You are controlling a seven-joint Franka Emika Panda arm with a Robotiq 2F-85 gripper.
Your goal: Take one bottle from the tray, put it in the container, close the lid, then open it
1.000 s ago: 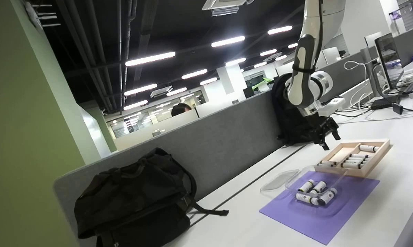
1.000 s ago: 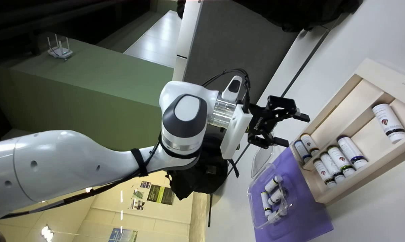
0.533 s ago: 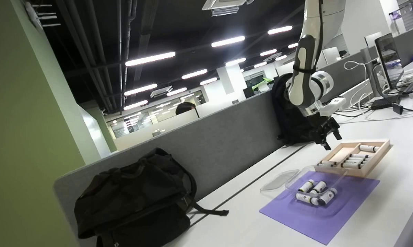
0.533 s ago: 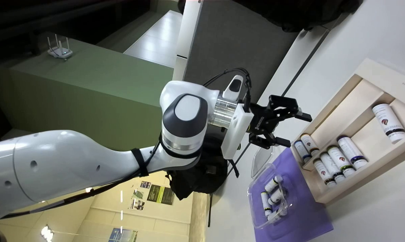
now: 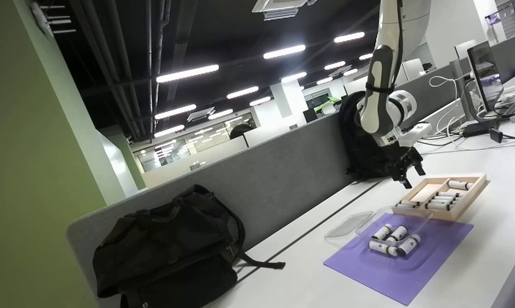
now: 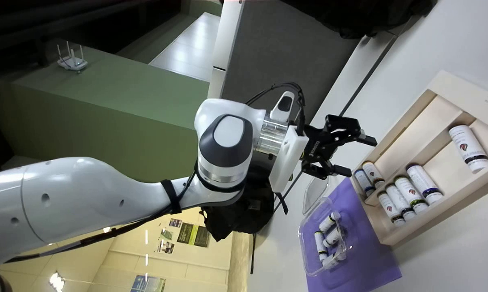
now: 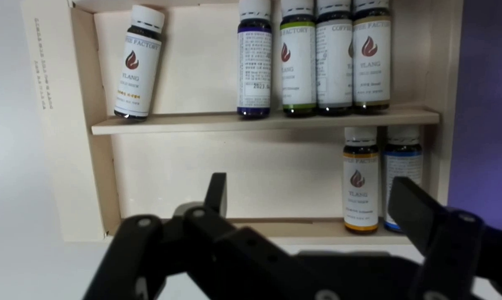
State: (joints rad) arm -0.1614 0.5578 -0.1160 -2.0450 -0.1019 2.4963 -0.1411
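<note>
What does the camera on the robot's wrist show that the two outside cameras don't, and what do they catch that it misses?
Only the wrist view: readable lettering on the tray bottles, such as "YLANG" below a red flame mark.

Only the exterior views: most of the robot arm, the clear container with more bottles lying inside, the open lid beside it, and a black backpack.

Shared by all: the wooden tray, the purple sheet and the open gripper.

Eleven bottles point(image 7: 360, 189), one tray point(image 7: 267, 175), one container point(image 6: 310, 230)
</note>
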